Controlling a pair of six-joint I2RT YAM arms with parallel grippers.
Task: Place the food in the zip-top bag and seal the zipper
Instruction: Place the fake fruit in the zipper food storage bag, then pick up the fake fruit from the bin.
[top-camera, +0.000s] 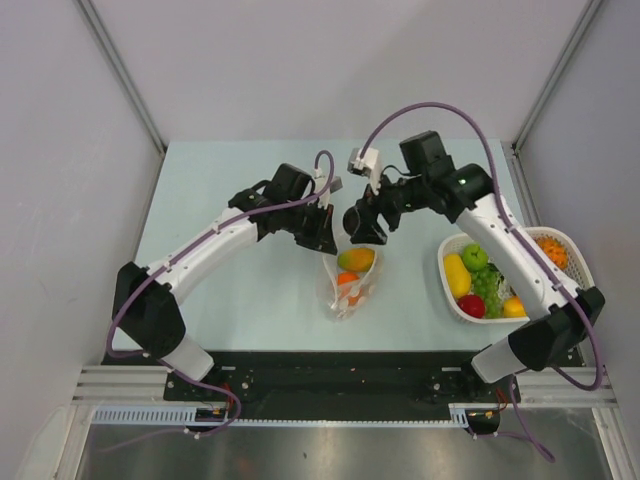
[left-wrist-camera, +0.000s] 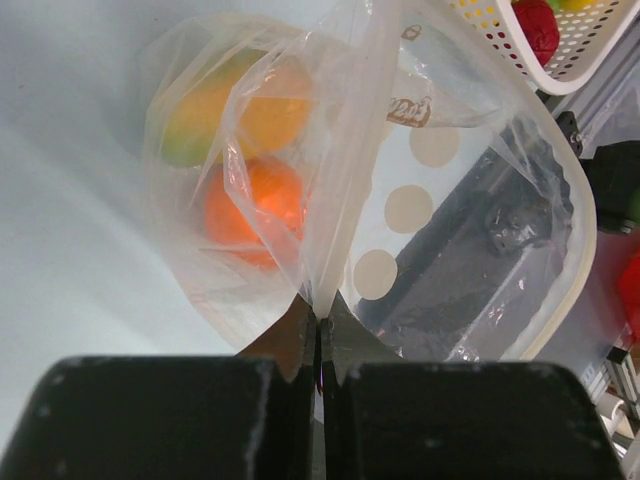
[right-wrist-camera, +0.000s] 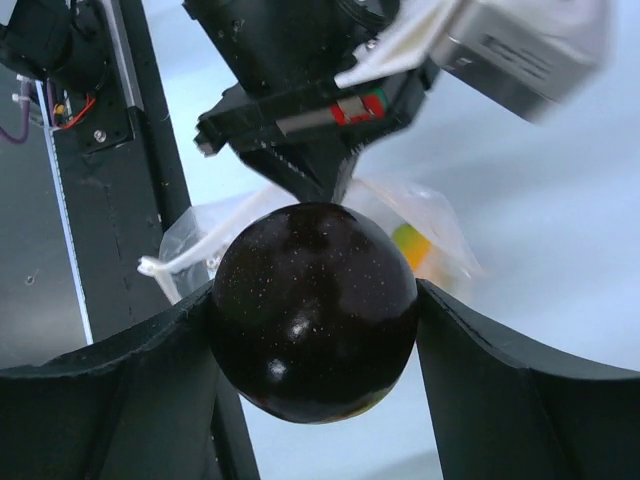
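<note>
On the right side of the counter (top-camera: 230, 300) you see the white basket (top-camera: 447, 285) with several pieces of food in it. At the middle is the zip-top bag (top-camera: 345, 297), its mouth to the far side, with a yellow mango (top-camera: 356, 259) and an orange (top-camera: 347, 280) inside. Your left tool (left-wrist-camera: 320, 335) is fully closed and pinches the edge of the bag. Your right tool (top-camera: 366, 228), just beside it above the mouth, grips a dark purple fruit (right-wrist-camera: 313, 310) between both fingers.

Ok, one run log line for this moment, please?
left gripper: pinching zip-top bag | right gripper: gripping dark fruit | bagged: mango, orange
</note>
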